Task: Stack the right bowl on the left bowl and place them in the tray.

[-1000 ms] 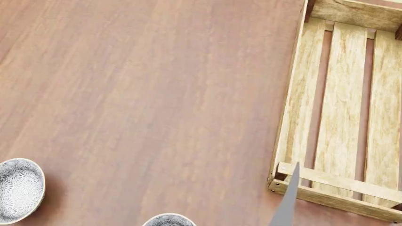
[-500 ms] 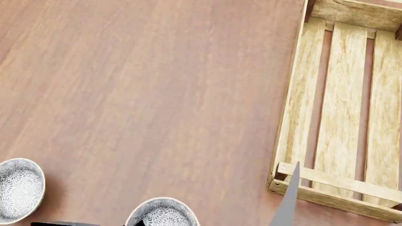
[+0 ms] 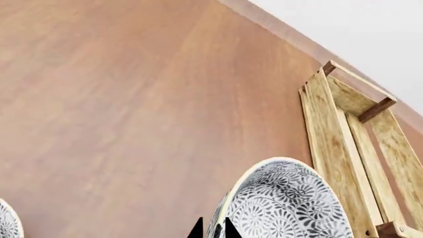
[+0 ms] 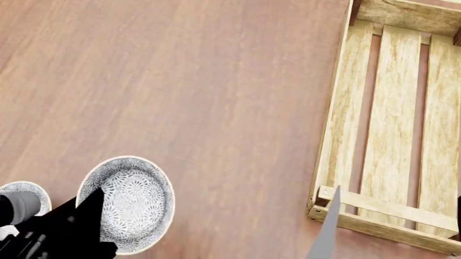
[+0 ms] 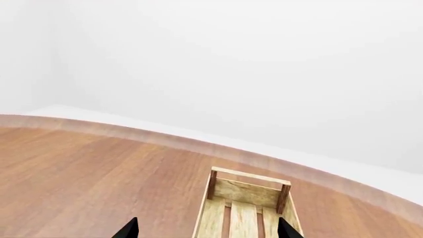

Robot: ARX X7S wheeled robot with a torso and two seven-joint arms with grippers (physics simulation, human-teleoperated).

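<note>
Holding a bowl (image 4: 137, 202) by its near rim, the left gripper (image 4: 90, 229) sits at the near left of the head view, its dark fingers (image 3: 195, 230) pinched on the rim. This bowl is white with a grey flower pattern inside. It looks lifted off the table (image 4: 202, 97) and tipped a little (its open side faces up and away).

Just left of it, a second bowl (image 4: 25, 197) with the same pattern rests near the table's near edge, partly hidden behind the left arm. The two bowls are close, but I cannot tell if they touch. They are not stacked.

The right gripper (image 5: 208, 230) shows only two dark fingertips spread well apart, holding nothing. A thin grey piece of the right arm (image 4: 327, 229) pokes up at the near right.

Farther off on the right side of the table lies the tray (image 4: 392, 124), a pale wooden crate with slats in its floor and raised rails at its ends. No bowl is in it. It is well apart from both bowls.

Beyond the table's far edge is a plain white wall (image 5: 264, 74).
</note>
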